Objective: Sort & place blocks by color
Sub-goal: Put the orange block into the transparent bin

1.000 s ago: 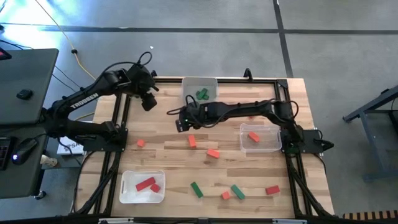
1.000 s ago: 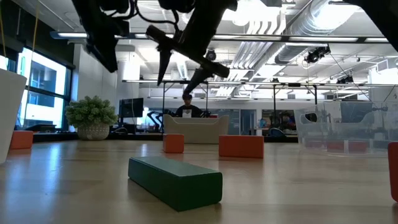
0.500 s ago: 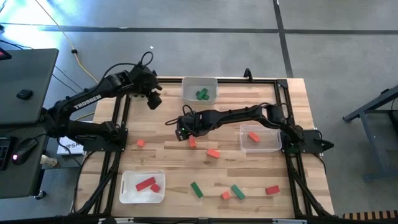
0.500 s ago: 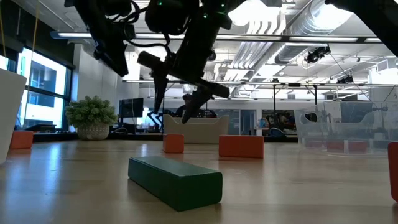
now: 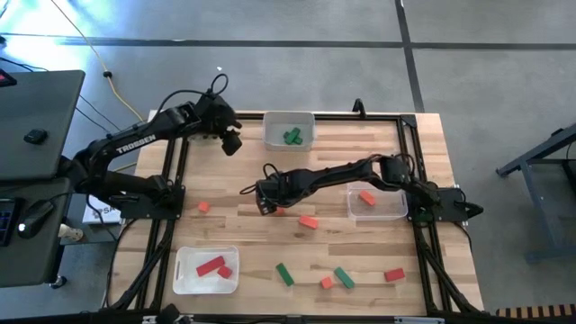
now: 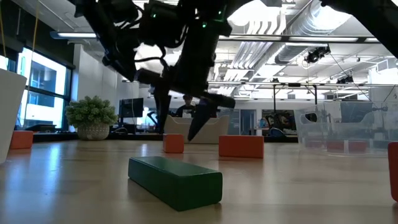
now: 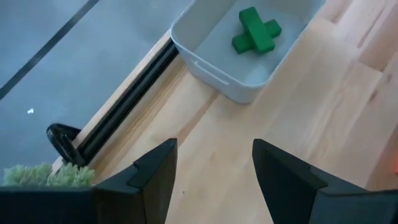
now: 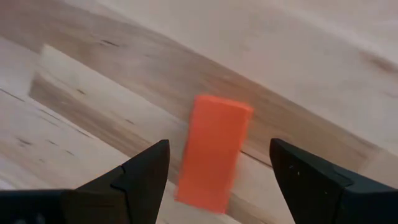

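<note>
My right gripper (image 5: 265, 202) is open and low over an orange block (image 5: 281, 210) at the table's middle. In the right wrist view the block (image 8: 211, 152) lies flat between the spread fingers, which stand on either side of it without touching; the gripper also shows in the low view (image 6: 180, 124). My left gripper (image 5: 232, 144) is open and empty at the far left, beside the white tray (image 5: 270, 137) that holds two green blocks (image 7: 256, 29). Other blocks lie loose: orange (image 5: 203, 206) (image 5: 309, 221) (image 5: 326, 283), green (image 5: 284, 274) (image 5: 343, 277), red (image 5: 393, 274).
A white tray (image 5: 184, 279) with red blocks (image 5: 211, 266) stands near left. A clear tray (image 5: 396, 211) with an orange block (image 5: 366, 196) stands at the right. A green plant ball (image 6: 92, 113) sits at the far left. A dark frame (image 5: 175, 180) borders the table.
My right gripper has gone toward the table's near edge and down, over the orange block at the middle, staying open. My left gripper has gone toward the table's right edge, closer to the tray with the green blocks.
</note>
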You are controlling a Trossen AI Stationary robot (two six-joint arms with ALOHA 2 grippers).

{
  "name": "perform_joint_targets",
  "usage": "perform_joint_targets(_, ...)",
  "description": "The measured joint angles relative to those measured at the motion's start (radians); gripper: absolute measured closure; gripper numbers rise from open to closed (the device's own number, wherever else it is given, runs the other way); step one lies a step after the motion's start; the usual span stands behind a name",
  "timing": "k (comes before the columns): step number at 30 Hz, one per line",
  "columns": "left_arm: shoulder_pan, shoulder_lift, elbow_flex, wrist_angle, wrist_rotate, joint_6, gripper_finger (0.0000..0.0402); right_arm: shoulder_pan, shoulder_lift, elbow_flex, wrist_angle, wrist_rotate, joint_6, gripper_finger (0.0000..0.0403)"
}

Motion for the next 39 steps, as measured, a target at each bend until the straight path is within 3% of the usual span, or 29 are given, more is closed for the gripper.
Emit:
perform_joint_targets(6, 0.004, 0.023, 0.000, 0.083, 0.009, 0.004, 0.0202, 0.007, 0.036, 0.000, -0.005, -0.035, 0.008, 0.0139)
perform_joint_targets(9, 0.012, 0.024, 0.000, 0.106, 0.009, 0.004, 0.0202, 0.008, 0.041, 0.002, -0.007, -0.049, 0.036, 0.0159)
perform_joint_targets(17, 0.026, 0.024, 0.000, 0.121, 0.007, 0.004, 0.0202, 0.007, 0.041, 0.002, -0.027, -0.050, -0.008, 0.0297)
perform_joint_targets(25, 0.025, 0.024, 0.000, 0.125, 0.006, 0.004, 0.0202, 0.008, 0.018, -0.002, -0.088, -0.028, -0.114, 0.0298)
perform_joint_targets(39, 0.025, 0.023, 0.000, 0.125, 0.018, -0.080, 0.0202, 0.011, -0.110, -0.001, -0.362, 0.227, -0.230, 0.0298)
